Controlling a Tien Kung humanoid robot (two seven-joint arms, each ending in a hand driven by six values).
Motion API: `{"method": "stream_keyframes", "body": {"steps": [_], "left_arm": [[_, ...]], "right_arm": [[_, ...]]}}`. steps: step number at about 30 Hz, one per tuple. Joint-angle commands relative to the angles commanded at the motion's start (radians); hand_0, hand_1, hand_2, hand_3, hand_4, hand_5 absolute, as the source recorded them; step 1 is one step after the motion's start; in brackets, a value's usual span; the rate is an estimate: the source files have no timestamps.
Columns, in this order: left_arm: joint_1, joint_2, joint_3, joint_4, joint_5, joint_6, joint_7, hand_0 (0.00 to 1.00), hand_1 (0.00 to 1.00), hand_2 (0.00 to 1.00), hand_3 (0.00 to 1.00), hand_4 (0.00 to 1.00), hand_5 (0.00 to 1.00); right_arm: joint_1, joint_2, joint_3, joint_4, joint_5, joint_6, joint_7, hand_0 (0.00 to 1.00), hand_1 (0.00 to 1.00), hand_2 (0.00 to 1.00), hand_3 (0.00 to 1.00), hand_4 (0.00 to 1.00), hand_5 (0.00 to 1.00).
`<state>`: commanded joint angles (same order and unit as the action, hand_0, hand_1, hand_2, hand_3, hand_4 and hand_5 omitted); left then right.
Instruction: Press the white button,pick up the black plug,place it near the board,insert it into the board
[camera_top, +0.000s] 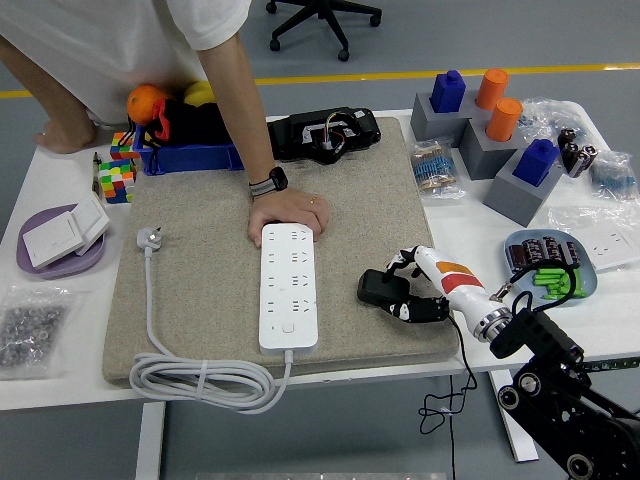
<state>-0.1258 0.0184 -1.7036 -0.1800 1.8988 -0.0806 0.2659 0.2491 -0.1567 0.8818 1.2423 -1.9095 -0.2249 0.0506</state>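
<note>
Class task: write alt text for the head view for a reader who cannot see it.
The robot's right hand grips a black plug on a grey mat, beside a white power strip. A person's hand steadies the strip's far end.

Matt felt-like mat (200, 260) under a glossy white plastic power strip (289, 285).

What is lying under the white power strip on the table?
The white power strip lies flat on a beige felt mat, which covers the white table. A person's hand presses on its far end. What is beneath the strip itself is hidden.
</note>
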Motion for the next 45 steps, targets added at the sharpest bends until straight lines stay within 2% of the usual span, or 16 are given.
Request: {"method": "stream_keyframes", "body": {"steps": [1,6,7,12,13,20,30,31,36,40,45], "left_arm": [[0.000,0.000,-0.001,0.000,0.001,0.000,0.000,0.826,0.790,0.763,0.795,0.575,0.482],[-0.001,0.000,0.002,0.000,0.000,-0.001,0.000,0.826,0.790,0.763,0.795,0.575,0.482],[0.000,0.000,0.003,0.000,0.000,-0.001,0.000,0.826,0.791,0.763,0.795,0.575,0.481],[0.001,0.000,0.002,0.000,0.000,-0.001,0.000,0.826,0.791,0.763,0.795,0.575,0.481],[0.002,0.000,0.002,0.000,0.000,-0.001,0.000,0.826,0.790,0.763,0.795,0.575,0.481],[0.005,-0.002,-0.001,0.000,0.001,0.000,0.000,0.826,0.790,0.763,0.795,0.575,0.482],[0.003,-0.002,-0.008,0.000,0.003,0.001,0.000,0.826,0.790,0.764,0.795,0.575,0.482],[0.002,-0.002,-0.008,0.000,0.003,0.001,-0.001,0.826,0.790,0.763,0.795,0.575,0.481],[0.001,0.000,-0.006,0.000,-0.002,0.001,-0.001,0.826,0.790,0.763,0.795,0.575,0.481],[0.001,0.001,-0.007,0.000,-0.005,0.002,0.000,0.826,0.790,0.763,0.795,0.575,0.481],[-0.001,0.002,-0.007,0.000,0.000,0.001,0.000,0.826,0.790,0.763,0.795,0.576,0.482]], "right_arm": [[0.000,0.000,-0.001,0.000,0.002,-0.004,0.005,0.379,0.491,0.519,0.385,0.845,0.002],[0.000,-0.001,-0.007,-0.002,0.008,-0.033,0.031,0.379,0.491,0.519,0.385,0.845,0.002],[0.000,-0.001,-0.007,-0.003,0.007,-0.036,0.032,0.294,0.423,0.422,0.345,0.829,0.002],[-0.001,-0.003,-0.009,-0.008,0.008,-0.036,0.031,0.294,0.423,0.422,0.345,0.829,0.002],[-0.002,-0.003,-0.009,-0.009,0.010,-0.035,0.031,0.269,0.399,0.401,0.359,0.800,0.002],[-0.009,-0.005,0.002,0.014,0.020,-0.042,0.042,0.271,0.394,0.391,0.376,0.776,0.002],[0.013,-0.016,-0.025,0.167,0.035,-0.042,0.034,0.273,0.393,0.389,0.400,0.772,0.002],[0.018,-0.017,-0.031,0.179,0.035,-0.041,0.032,0.277,0.400,0.394,0.496,0.795,0.002],[0.051,-0.020,-0.084,0.222,0.049,-0.030,0.017,0.277,0.400,0.394,0.496,0.795,0.002],[0.086,-0.018,-0.134,0.217,0.067,-0.020,0.006,0.281,0.400,0.394,0.506,0.798,0.002],[0.134,-0.009,-0.182,0.177,0.070,-0.011,-0.003,0.281,0.400,0.395,0.531,0.805,0.002]]}}
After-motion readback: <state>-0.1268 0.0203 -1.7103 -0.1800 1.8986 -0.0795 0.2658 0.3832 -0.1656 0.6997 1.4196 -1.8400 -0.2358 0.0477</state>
